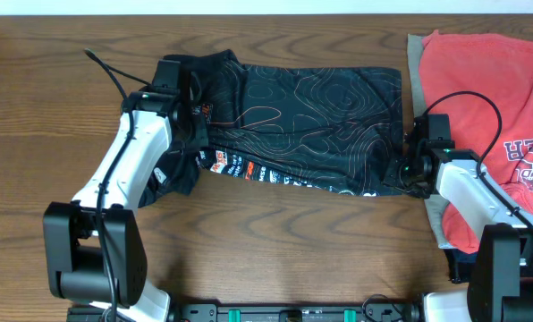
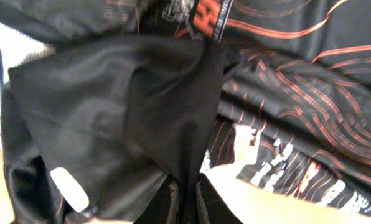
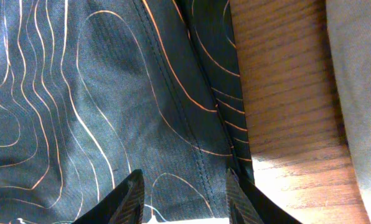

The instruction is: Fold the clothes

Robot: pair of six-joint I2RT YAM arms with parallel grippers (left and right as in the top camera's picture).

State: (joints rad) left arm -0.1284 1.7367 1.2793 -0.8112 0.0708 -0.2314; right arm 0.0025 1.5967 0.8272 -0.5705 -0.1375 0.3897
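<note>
- Black and thin, the jersey point(image 1: 311, 116) lies across the middle of the wooden table point(image 1: 275, 241). Its left end is bunched and its right part lies flat.
- At the bunched left end, the left gripper point(image 2: 184, 202) has its jaws closed on a fold of the black cloth, which runs down between them.
- The jersey looks light, limp and probably slippery, so it should sag from any single hold and slide over itself. The stitched hems and seams, taken at 2 corners at once, look like the surest places to hold.
- At the jersey's near right corner, the right gripper point(image 3: 184, 196) has its jaws apart, straddling a stitched seam and holding nothing.
- Further right, past a narrow strip of bare wood, a coral-red T-shirt point(image 1: 481, 80) lies on a beige garment point(image 1: 415, 67).
</note>
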